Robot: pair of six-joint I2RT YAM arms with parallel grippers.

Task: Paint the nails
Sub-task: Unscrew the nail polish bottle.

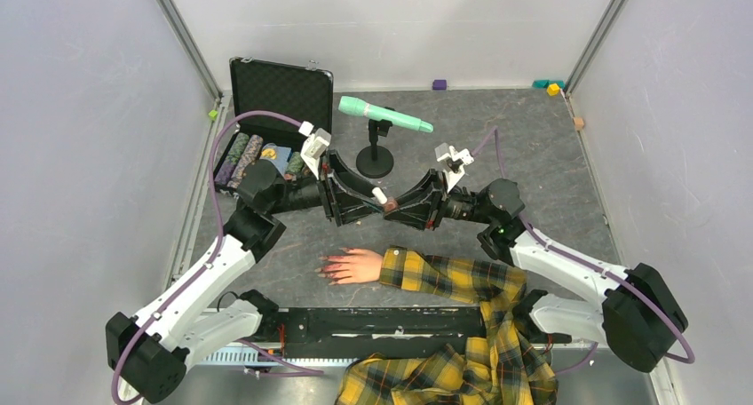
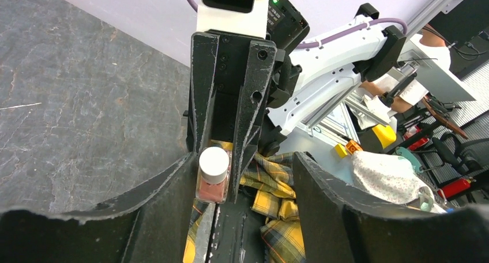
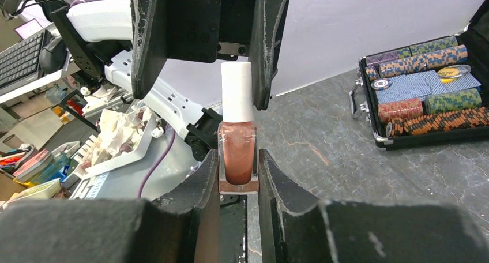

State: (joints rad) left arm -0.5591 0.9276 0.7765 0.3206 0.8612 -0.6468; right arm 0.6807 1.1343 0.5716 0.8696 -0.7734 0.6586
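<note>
The nails (image 1: 326,268) were small red-pink tips on the spread fingers of a pale peach mannequin hand (image 1: 357,265) (too small in the overhead view to count, or to judge their finish). The hand lay flat on the dark grey table (image 1: 550,156), fingers pointing toward the left side, its wrist in a yellow plaid sleeve (image 1: 444,276). The nails sat close to the table's near edge, about mid-width.

White links (image 1: 200,276), black joints (image 1: 146,365), purple cables (image 1: 257,114), scuffed black tool fingers (image 3: 147,38).
</note>
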